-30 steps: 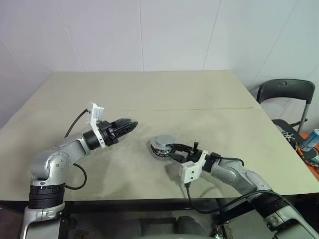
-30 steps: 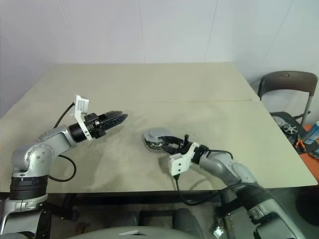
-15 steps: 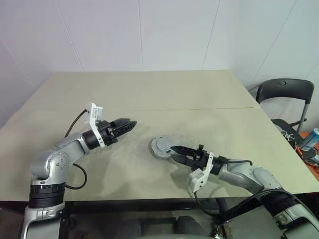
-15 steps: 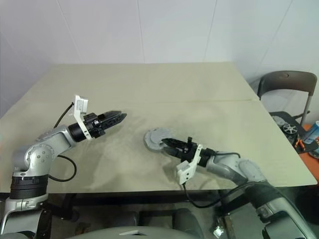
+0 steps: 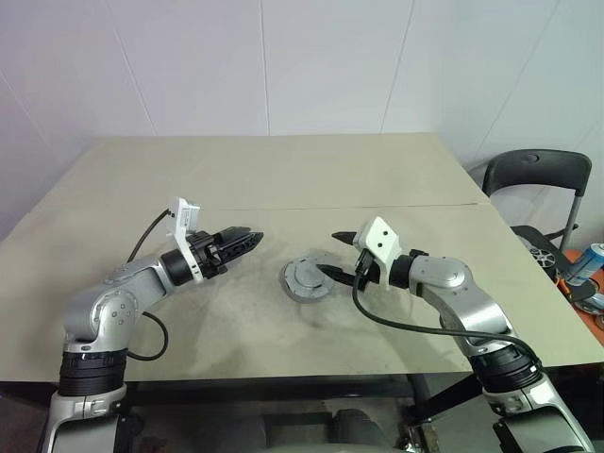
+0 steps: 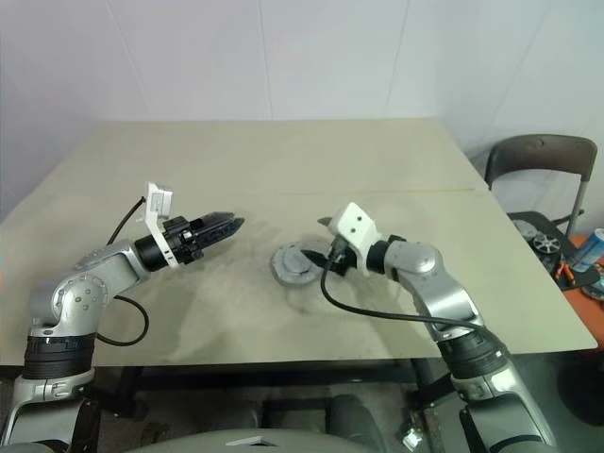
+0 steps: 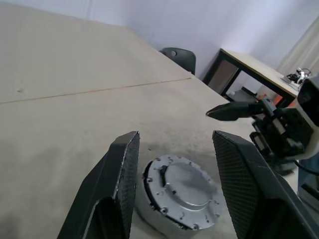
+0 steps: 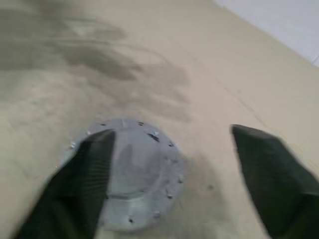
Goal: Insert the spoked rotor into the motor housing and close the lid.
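1. Left eye view: we see the lid (image 5: 306, 279) lying flat on the beige worktop (image 5: 283, 179), capping the round motor housing, of which we can make out little beneath it. The spoked rotor we cannot pick out. The left gripper (image 5: 247, 240) hangs above the worktop, off to the left of the lid and clear of it, pointing toward it; its jaws hold nothing. The right gripper (image 5: 338, 255) sits just to the right of the lid, jaws spread wide, one finger high and one low by the lid's rim, with nothing between them. A black chair (image 5: 538, 179) stands past the worktop's right edge.

2. Right eye view: the same layout. The lid (image 6: 296, 264) rests between the two grippers, the left gripper (image 6: 226, 224) well apart from it, the right gripper (image 6: 327, 243) close beside it and released.

3. Left wrist view: the two left fingers (image 7: 122, 174) stand apart with the lid (image 7: 185, 185) showing between them; small screws ring its rim. Beyond it we see the right gripper's upper finger (image 7: 232, 110) raised off the worktop.

4. Right wrist view: the right fingers (image 8: 271, 172) are spread wide, and the lid (image 8: 130, 169) lies on the worktop below them; this view does not let us judge whether they touch it.
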